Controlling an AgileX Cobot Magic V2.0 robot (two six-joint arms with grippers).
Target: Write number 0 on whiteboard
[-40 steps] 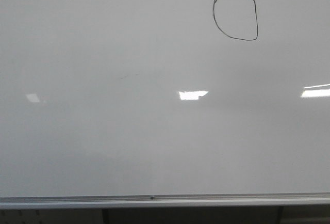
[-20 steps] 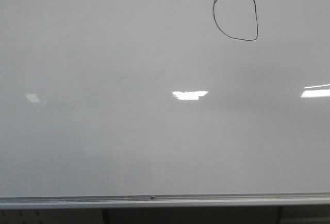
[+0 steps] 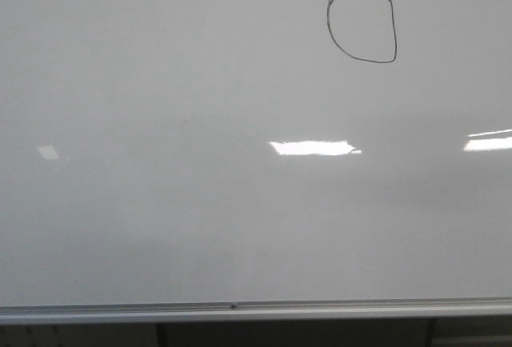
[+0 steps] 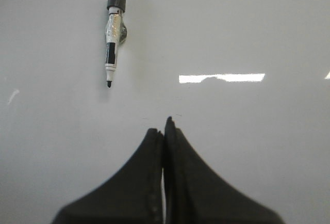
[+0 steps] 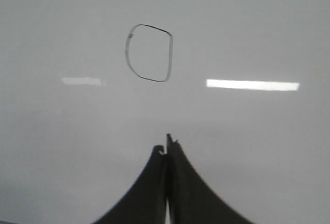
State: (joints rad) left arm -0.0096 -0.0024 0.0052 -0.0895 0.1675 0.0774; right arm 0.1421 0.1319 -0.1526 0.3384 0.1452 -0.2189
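Note:
The whiteboard [image 3: 160, 219] fills the front view, with its silver rail [image 3: 320, 310] along the lower edge. The number 0 [image 3: 362, 25] is a thin black closed loop at the board's upper right. It also shows in the right wrist view [image 5: 149, 53], ahead of my right gripper [image 5: 166, 144], which is shut and empty. My left gripper [image 4: 164, 126] is shut and empty, facing the board [image 4: 247, 146]. A black and white marker [image 4: 113, 33] sits on the board ahead of it, off to one side, tip towards the gripper. Neither gripper shows in the front view.
Bright white light glares [image 3: 314, 148] lie across the middle of the board, with more at the right edge [image 3: 488, 143] and a faint one at the left [image 3: 48, 152]. Dark space and frame legs [image 3: 160, 335] show below the rail.
The middle glare has grown wider to the right. The drawn loop and the other glares sit slightly further left in the front view. No arm shows in that view.

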